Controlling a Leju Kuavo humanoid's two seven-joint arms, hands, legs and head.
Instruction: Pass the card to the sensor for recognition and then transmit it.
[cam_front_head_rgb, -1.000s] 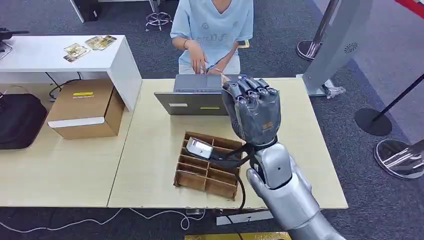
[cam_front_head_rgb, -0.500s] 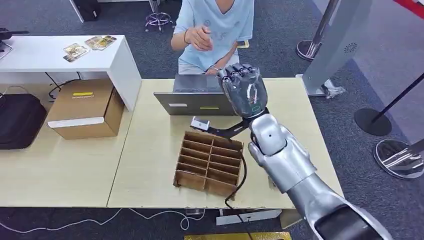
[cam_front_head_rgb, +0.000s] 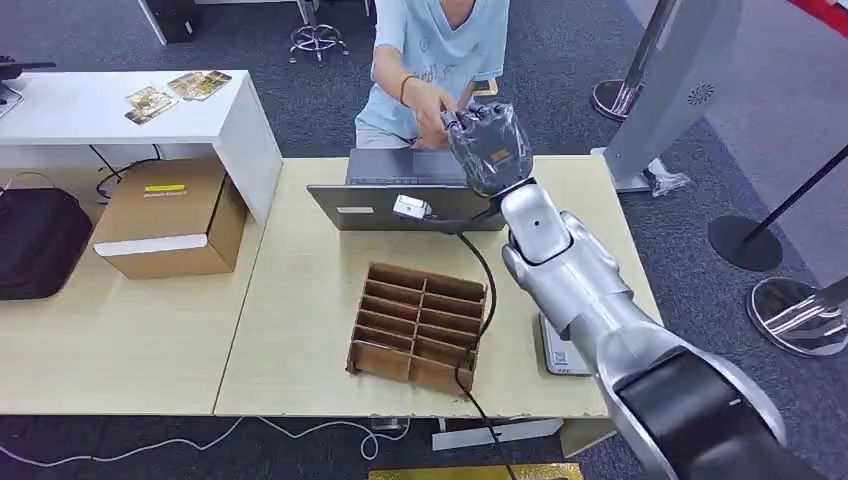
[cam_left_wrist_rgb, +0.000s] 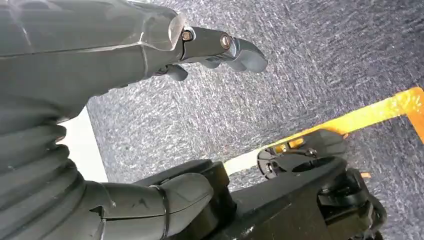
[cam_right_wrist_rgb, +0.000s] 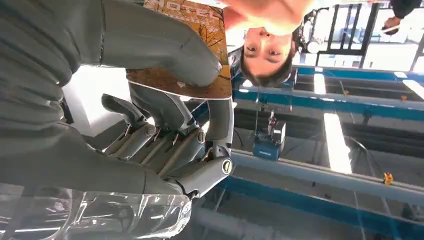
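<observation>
Brown card (cam_right_wrist_rgb: 182, 60) pinched by right hand (cam_front_head_rgb: 487, 148) above laptop (cam_front_head_rgb: 400, 195); person's hand (cam_front_head_rgb: 432, 100) touching; left hand (cam_left_wrist_rgb: 100, 45) loose, empty.

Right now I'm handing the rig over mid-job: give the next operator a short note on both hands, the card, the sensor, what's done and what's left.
Right hand: raised over the far table edge, gripping the brown-and-orange printed card under its thumb, held out to the seated person's hand, which reaches for it.
Left hand: hanging over the grey carpet, holding nothing.
The small white-and-grey sensor lies on the table, right of the brown cardboard divider tray.
Done: card carried to the person.
Left: release once they grip it, then retract.
</observation>
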